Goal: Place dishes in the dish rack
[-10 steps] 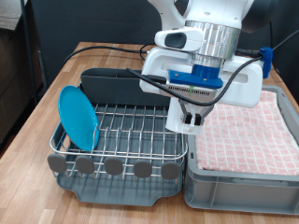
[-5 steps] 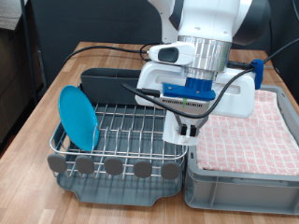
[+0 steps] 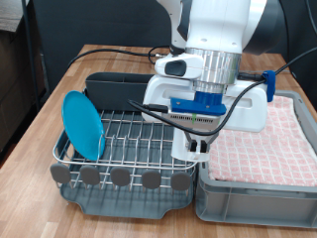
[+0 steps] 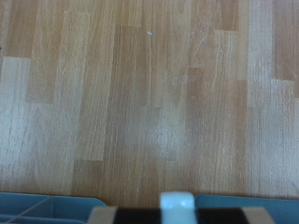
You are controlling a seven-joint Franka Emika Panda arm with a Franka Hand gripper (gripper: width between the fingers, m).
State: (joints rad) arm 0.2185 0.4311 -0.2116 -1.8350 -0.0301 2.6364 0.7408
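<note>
On the wooden table [image 3: 69,84] sits the dish rack [image 3: 134,139], beside the grey bin [image 3: 260,188] with its pink checked cloth [image 3: 267,139]. Light-blue plate [image 3: 83,124] stands on edge in the rack's wires at the exterior view's left: one dish racked. My gripper [image 3: 198,146] hangs low over the rack's other end, pinching the small white cup [image 3: 186,145] (handle not discernible). Wooden spoon not in view. Wrist view: blurred woodgrain.
</note>
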